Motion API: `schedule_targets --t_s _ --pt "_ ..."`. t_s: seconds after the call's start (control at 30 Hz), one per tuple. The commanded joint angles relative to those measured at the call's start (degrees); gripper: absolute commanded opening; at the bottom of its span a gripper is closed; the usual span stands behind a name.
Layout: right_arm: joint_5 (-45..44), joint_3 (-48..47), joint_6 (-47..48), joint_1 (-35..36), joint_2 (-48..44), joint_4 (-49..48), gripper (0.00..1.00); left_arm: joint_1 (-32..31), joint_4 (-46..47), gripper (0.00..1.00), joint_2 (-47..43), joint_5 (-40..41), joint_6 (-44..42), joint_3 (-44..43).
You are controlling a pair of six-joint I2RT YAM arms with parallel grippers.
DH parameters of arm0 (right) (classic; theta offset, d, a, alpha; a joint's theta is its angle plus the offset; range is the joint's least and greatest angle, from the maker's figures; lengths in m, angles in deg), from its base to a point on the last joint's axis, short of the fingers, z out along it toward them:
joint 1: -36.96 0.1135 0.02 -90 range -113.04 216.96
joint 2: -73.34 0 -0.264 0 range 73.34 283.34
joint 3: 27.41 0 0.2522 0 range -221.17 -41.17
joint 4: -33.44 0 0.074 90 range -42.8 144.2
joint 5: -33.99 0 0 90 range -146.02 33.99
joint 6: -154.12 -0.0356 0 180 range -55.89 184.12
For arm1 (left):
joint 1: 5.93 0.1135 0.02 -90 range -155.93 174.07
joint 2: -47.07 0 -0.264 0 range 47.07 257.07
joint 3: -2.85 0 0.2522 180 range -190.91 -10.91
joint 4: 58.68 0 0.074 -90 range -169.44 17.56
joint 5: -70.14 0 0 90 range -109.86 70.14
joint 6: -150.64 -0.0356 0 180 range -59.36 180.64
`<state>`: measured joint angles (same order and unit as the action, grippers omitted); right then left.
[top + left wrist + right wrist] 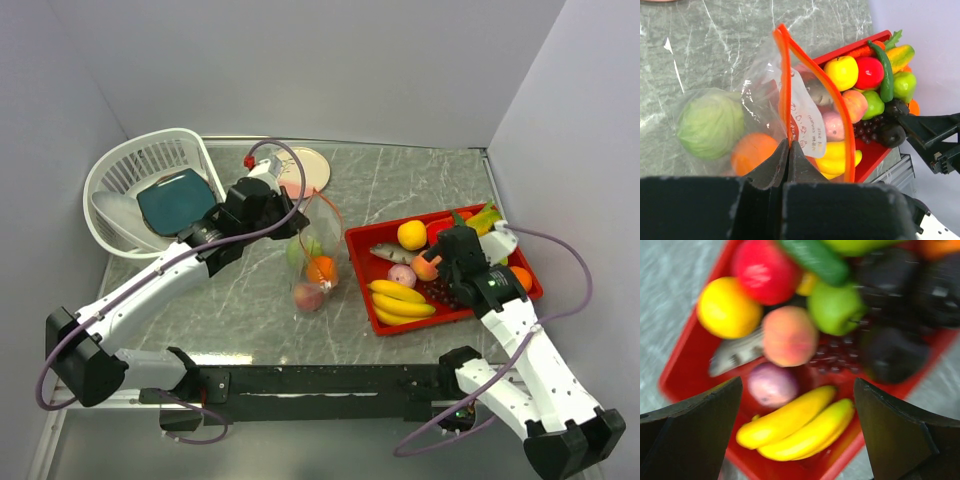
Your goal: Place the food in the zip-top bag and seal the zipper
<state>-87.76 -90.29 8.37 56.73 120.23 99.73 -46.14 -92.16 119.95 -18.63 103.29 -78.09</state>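
Left fingers [789, 150] pinched the zipper [784, 75], holding the zip-top bag [760, 75] mouth-up, I judged for loading. Right fingers [797, 390] hung spread over the food [789, 336] in the red tray [352, 245], 3 o'clock of bag.

Far-left basket [112, 178], bag [312, 265] left of tray [359, 262] (food [402, 298] in both)

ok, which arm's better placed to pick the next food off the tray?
Right arm: its jaws stand open over the red tray, above the peach and bananas. Left arm is busy, jaws shut on the zipper, holding the bag.
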Motion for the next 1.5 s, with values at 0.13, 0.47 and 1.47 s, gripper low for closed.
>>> schedule_targets --t_s 0.13,0.47,1.47 --pt "-8.15 0.52 -10.69 -4.03 -1.45 13.47 1.00 -0.22 3.73 0.01 -2.66 -2.90 -0.99 1.35" --pt "-5.52 2.98 -7.19 -10.80 1.27 8.73 1.00 -0.22 4.17 0.01 -3.53 -4.22 -1.43 1.61" --pt "0.28 5.71 3.18 -17.31 10.85 -2.35 0.40 -0.22 4.43 0.01 -3.62 -4.58 -1.26 2.05"
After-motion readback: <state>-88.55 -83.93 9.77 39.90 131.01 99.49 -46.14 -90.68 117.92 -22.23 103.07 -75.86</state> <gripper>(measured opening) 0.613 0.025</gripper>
